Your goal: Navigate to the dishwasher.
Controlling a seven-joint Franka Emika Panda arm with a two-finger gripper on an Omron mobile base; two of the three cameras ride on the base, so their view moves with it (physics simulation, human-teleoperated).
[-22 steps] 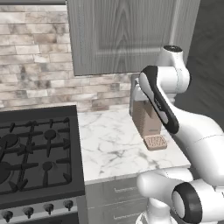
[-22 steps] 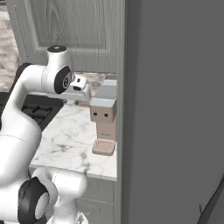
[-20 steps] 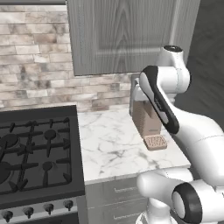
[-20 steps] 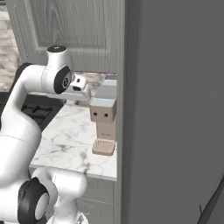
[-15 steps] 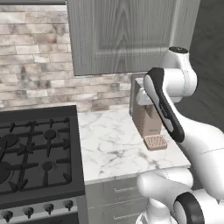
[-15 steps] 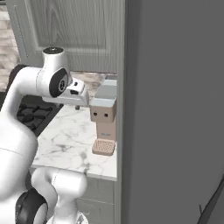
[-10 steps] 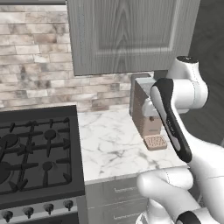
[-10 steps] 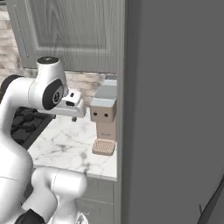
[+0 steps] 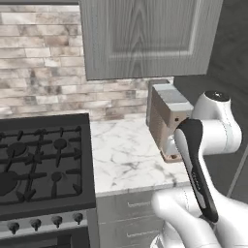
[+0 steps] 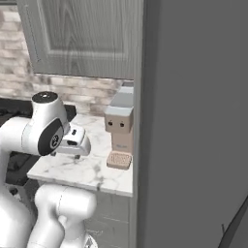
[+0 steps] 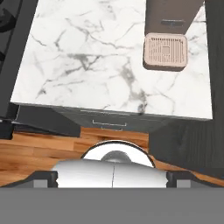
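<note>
We face a white marble counter [image 9: 123, 155] with a black gas stove [image 9: 41, 164] on its left and a tan coffee machine [image 10: 119, 131] standing at its right end, just beside a tall dark grey panel [image 10: 193, 121]. Our end effector [image 10: 77, 140] hangs over the counter's front part, near the coffee machine; its fingers are apart. We cannot make out the dishwasher among the drawers [image 11: 109, 122] below the counter.

The arm [image 9: 203, 160] hides the coffee machine's [image 9: 164, 114] lower front (tray included); the stove [image 9: 41, 164] runs off the left edge; the end effector's [image 10: 72, 140] fingers can be made out.
</note>
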